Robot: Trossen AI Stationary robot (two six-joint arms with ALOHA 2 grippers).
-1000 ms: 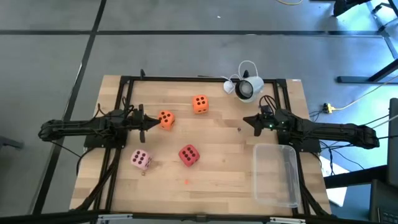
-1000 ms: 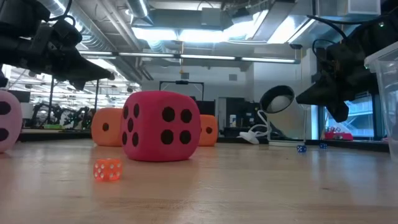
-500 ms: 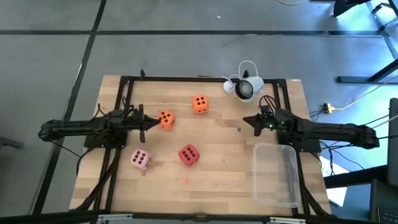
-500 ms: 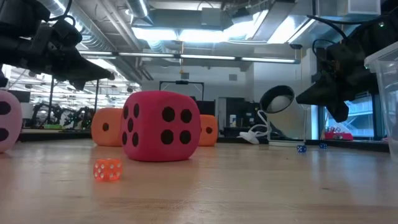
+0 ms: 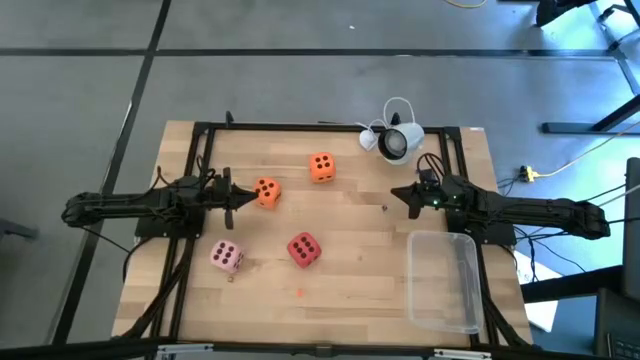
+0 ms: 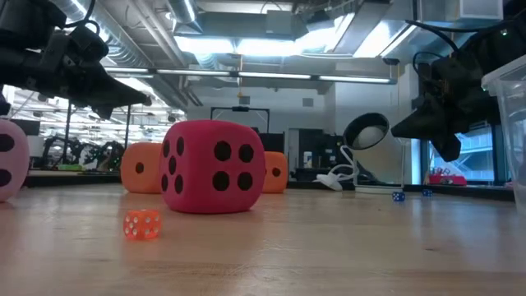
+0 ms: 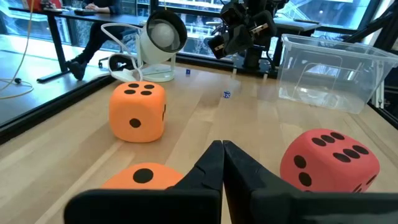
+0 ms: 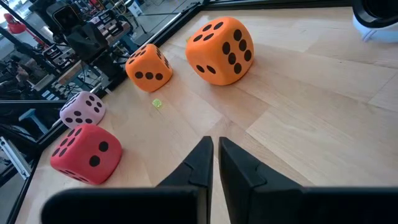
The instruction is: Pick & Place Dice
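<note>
On the wooden table (image 5: 350, 215) four soft dice lay apart from one another. One orange die (image 5: 321, 167) sat toward the far side, near the middle. The second orange die (image 5: 267, 192) lay left of it and slightly nearer, just beside the tip of the left gripper (image 5: 243, 197). The red die (image 5: 303, 249) rested near the table's centre on the near side, and the pale pink die (image 5: 226, 257) lay to its left, close to the left edge frame.

The left gripper hovered at the left side of the table with its fingers pressed together and nothing between them, pointing at the second orange die. The right gripper (image 5: 398, 193) hung over the right side of the table, its fingers likewise closed and empty, well apart from every die.

A clear plastic bin (image 5: 444, 280) stood at the near right corner, just nearer than the right arm. A white round lamp (image 5: 398, 142) with a looped cable sat at the far right edge. A tiny translucent orange die (image 6: 142, 224) lay on the wood in front of the red die, and two tiny blue dice (image 6: 399, 196) lay farther off to the right in the low view.
</note>
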